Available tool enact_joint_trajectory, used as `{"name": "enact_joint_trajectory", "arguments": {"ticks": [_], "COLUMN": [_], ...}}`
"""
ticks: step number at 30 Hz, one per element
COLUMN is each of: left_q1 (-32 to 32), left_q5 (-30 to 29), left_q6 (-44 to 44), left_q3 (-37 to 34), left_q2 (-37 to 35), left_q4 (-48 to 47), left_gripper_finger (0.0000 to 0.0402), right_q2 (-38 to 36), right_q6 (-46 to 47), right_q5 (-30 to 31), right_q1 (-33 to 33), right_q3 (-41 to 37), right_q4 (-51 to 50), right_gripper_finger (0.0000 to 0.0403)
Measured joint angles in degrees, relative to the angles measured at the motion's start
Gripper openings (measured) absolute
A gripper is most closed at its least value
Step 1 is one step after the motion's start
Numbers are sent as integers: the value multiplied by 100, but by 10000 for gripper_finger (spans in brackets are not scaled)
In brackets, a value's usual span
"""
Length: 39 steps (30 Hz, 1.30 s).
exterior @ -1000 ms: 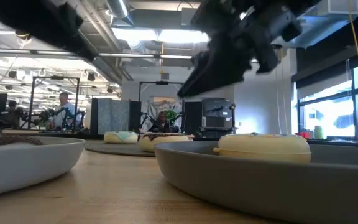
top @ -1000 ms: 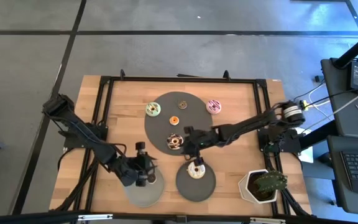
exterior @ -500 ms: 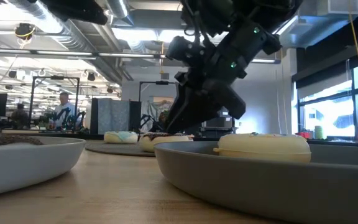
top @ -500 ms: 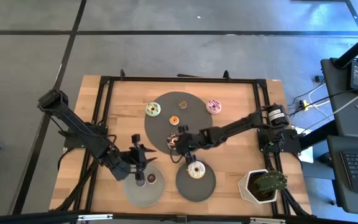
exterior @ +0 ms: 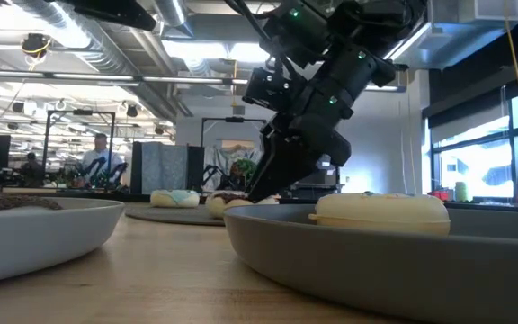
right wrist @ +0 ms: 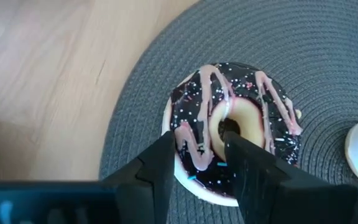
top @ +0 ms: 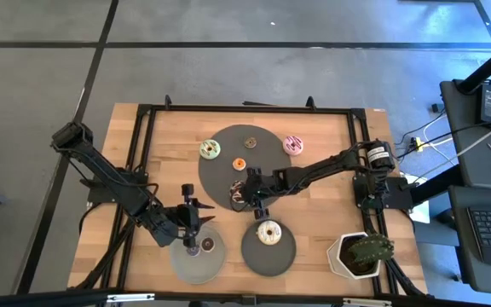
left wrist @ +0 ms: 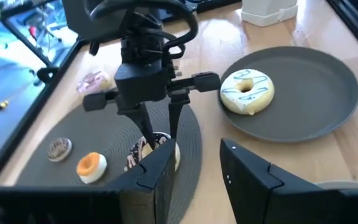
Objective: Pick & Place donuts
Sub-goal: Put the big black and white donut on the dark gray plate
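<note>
A chocolate donut with pink drizzle (right wrist: 229,124) lies flat on the round dark woven mat (top: 267,166). My right gripper (right wrist: 197,146) stands over it, open, pointing down, with one finger over the donut's hole and the other at its outer rim. My left gripper (left wrist: 197,158) hovers open over the light grey plate (top: 196,264), beside a mini brown donut (top: 208,245) lying on that plate. A white donut (top: 268,232) lies on the dark plate (top: 271,254). Green (top: 210,150), pink (top: 293,146), orange (top: 239,164) and brown (top: 251,142) donuts lie farther back. My right gripper comes at the chocolate donut from above. One fingertip (right wrist: 230,138) sits in the hole and the other (right wrist: 165,146) outside the ring's wall (right wrist: 191,134). The donut lies flat on the mat. Whether the fingers touch it, I cannot tell.
A white pot with a cactus (top: 361,254) stands at the table's near right corner. A black frame (top: 143,153) borders the wooden top. Bare wood shows on the left and between the mat and the right edge.
My right gripper has moved down onto the chocolate donut on the mat. My left gripper has drawn back a little from the light grey plate, and the mini brown donut now shows lying on that plate.
</note>
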Motion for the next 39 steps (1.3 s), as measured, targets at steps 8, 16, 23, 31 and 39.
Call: {"name": "enact_joint_trajectory", "arguments": {"ticks": [8,16,23,31,39], "left_q1": [0,0,0,0,0], "left_q5": [-12,-272,-313,-317,-608], "left_q6": [256,258,258,258,259], "left_q3": [0,0,0,0,0], "left_q2": [0,0,0,0,2], "left_q4": [-1,-1,-1,-1,-1], "left_gripper_finger": [123,123,122,124,121], "right_q2": [0,-4,-160,-901,-1067], "right_q6": [-3,-17,-45,149,850], "right_q5": [3,20,425,244,5], "right_q1": [-5,-7,1,644,1869], "right_q3": [0,0,-11,-11,-9], "right_q4": [-38,-135,-136,-149,-188], "right_gripper_finger": [78,14,12,10,9]}}
